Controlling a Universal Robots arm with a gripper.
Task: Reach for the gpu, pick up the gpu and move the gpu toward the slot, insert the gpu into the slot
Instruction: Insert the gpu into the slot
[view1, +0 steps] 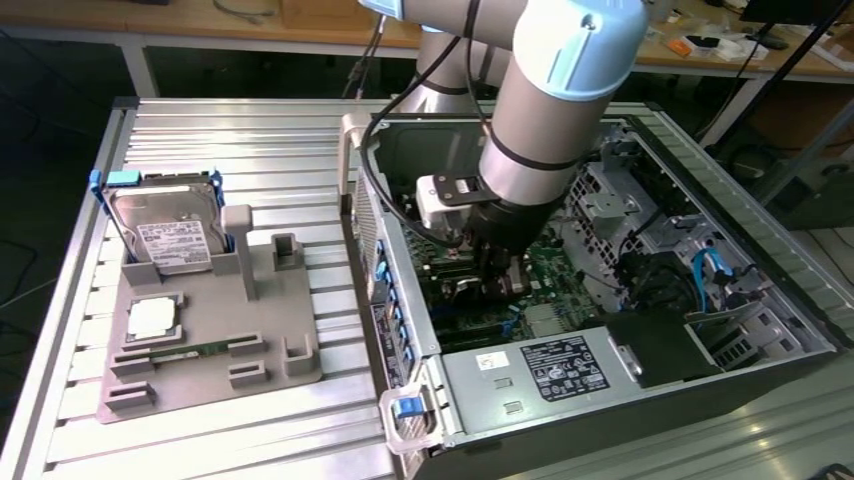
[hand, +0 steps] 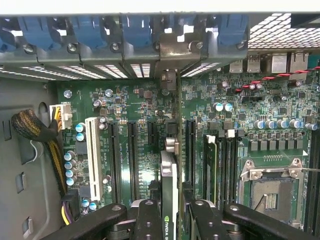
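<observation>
Gpu (hand: 169, 192) edge-on, clamped in gripper (hand: 170, 220) above green motherboard (hand: 135, 150), open computer case (view1: 534, 390) on ribbed aluminium table (view1: 240, 130)

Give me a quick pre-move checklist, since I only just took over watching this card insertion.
1. Pincer closed on the gpu: ok, the fingers clamp the card edge-on.
2. Arm inside the open computer case: ok, the pincer is down over the motherboard.
3. Card running parallel to the slots: ok.
4. Card bracket lined up with the rear opening: cannot tell.
5. Card edge seated in its slot: cannot tell, the card hides it.
6. Hard drive out of the way: ok, parked on the grey fixture outside the case.
</observation>
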